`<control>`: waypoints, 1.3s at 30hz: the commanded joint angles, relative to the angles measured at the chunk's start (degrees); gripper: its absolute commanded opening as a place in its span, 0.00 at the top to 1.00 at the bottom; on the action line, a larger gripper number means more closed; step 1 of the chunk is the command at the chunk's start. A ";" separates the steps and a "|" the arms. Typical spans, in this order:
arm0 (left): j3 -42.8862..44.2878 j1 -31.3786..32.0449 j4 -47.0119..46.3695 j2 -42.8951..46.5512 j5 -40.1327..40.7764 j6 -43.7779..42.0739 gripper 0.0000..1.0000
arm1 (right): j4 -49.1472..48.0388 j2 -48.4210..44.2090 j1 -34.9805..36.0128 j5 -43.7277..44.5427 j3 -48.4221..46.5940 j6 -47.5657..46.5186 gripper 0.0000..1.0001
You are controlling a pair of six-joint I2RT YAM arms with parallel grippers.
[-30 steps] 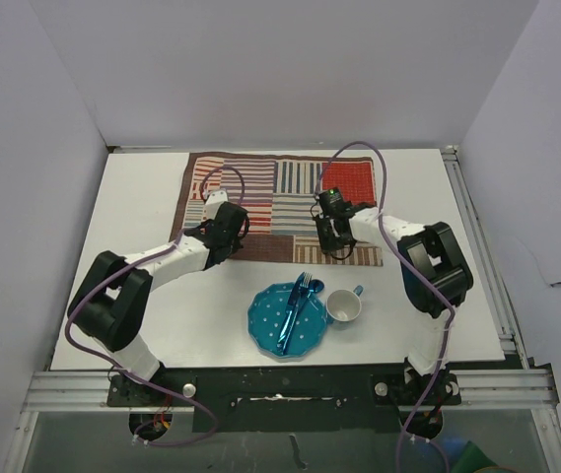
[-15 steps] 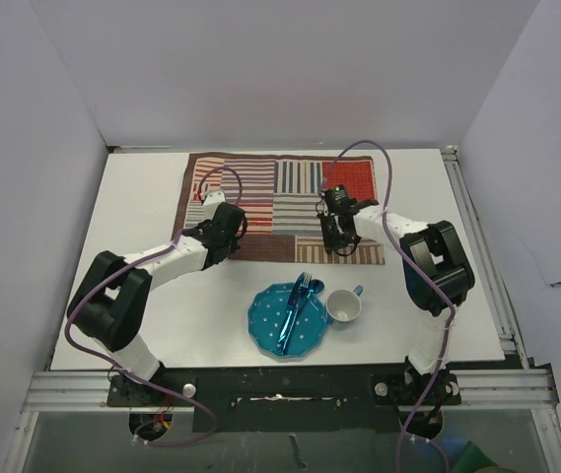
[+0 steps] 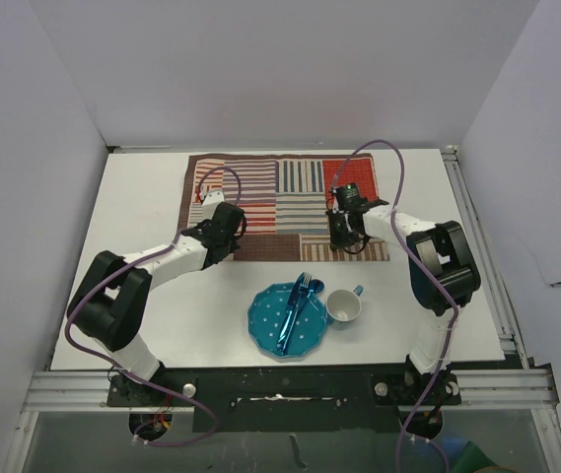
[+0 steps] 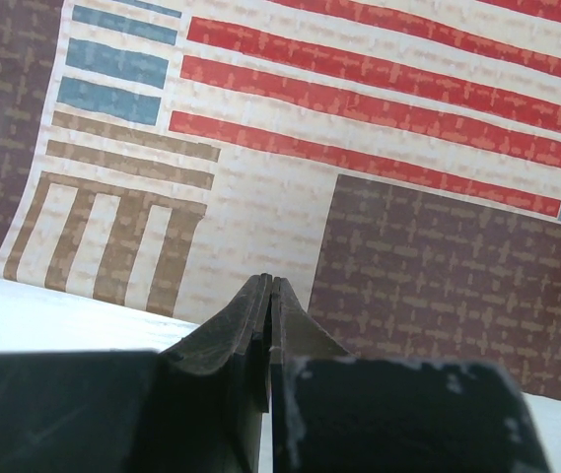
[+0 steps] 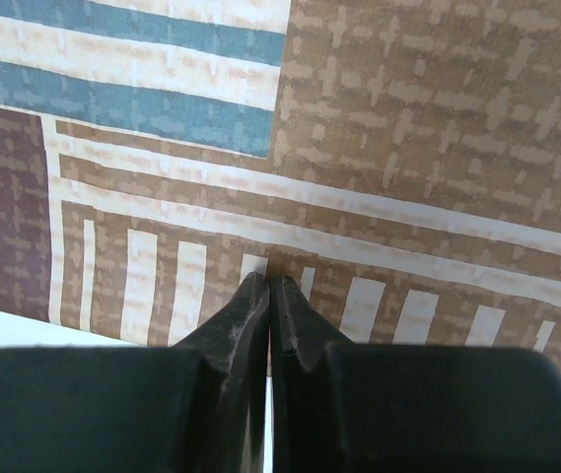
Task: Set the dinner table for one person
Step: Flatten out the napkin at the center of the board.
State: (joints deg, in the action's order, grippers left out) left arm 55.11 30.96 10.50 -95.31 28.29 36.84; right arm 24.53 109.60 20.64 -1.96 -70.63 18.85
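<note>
Showing the white counter (image 3: 142, 197) from above, with one striped patchwork mat (image 3: 260, 182) spread on its far half. Both jaws stand low at the mat's near edge, so the counter lies directly beneath them with the cloth between. In each wrist view a bare white strip of counter shows just on the near side of the tips.

Left jaws: fully closed, tips together at the mat's near-left border. Right jaws: fully closed, tips together on its near-right border. Whether either pair pinches cloth cannot be told.

Count:
- two arms, the left arm (image 3: 162, 261) and the right arm (image 3: 438, 261)
- one mat
- one blue dotted plate (image 3: 265, 320) near the counter's front edge, between the arm bases
- one white cup (image 3: 343, 307) just right of the plate
- blue cutlery (image 3: 298, 305) lying across the plate, a fork among it, number of pieces unclear
</note>
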 commanded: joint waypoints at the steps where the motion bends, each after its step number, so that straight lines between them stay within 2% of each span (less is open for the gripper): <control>1: 1.18 -0.28 -1.44 0.34 0.71 -0.08 1.00 | 3.58 1.11 -1.54 5.30 2.56 -2.06 0.99; 2: 1.14 -0.29 -1.45 0.38 0.71 -0.10 1.00 | 3.11 0.33 -1.47 5.16 2.79 -2.19 0.95; 4: 1.21 -0.29 -1.45 0.66 0.71 -0.05 1.00 | 2.28 -1.19 -0.99 5.30 3.23 -2.68 0.74; 5: 1.22 -0.35 -1.45 0.91 0.71 -0.02 1.00 | 1.75 -2.17 -0.74 5.41 3.57 -3.01 0.68; 12: 2.58 -0.20 -0.75 2.34 0.02 -1.39 0.93 | -1.84 -12.24 0.24 9.21 5.13 -3.96 0.60; 21: 2.13 -0.09 0.02 5.00 -0.30 -1.51 0.92 | 3.26 -22.37 2.75 10.46 6.80 -1.50 0.59; 24: 1.13 0.10 0.63 6.33 0.34 -1.72 0.92 | 7.84 -28.16 4.20 11.72 8.32 0.50 0.68; 31: 1.77 -0.08 1.85 6.38 -0.16 -4.68 0.90 | 19.71 -40.67 6.76 13.78 11.60 4.48 0.71; 39: 0.92 0.03 1.19 6.90 -1.79 -5.02 0.90 | 31.16 -54.55 7.50 11.20 17.78 10.37 0.71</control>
State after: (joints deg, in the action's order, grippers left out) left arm 55.11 30.98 12.78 -90.37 27.29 32.60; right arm 48.90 59.72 27.42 9.43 -54.81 25.17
